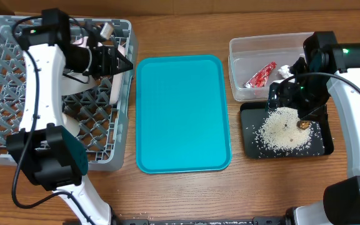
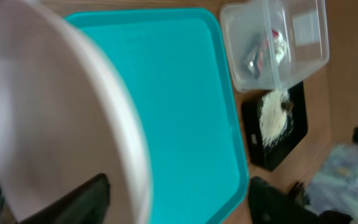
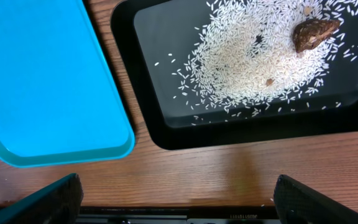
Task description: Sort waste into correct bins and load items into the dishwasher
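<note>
Wood tabletop (image 1: 180,194) w/ grey rack (image 1: 5,94), teal tray (image 1: 181,112)

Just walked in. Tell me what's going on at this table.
The left pincer is beside a white plate at the grey dish rack; whether it grips the plate is unclear. The right pincer hangs open and empty above the black tray, which holds the rice and the brown lump. The candy wrapper and tissue lie in the clear tub.
</note>
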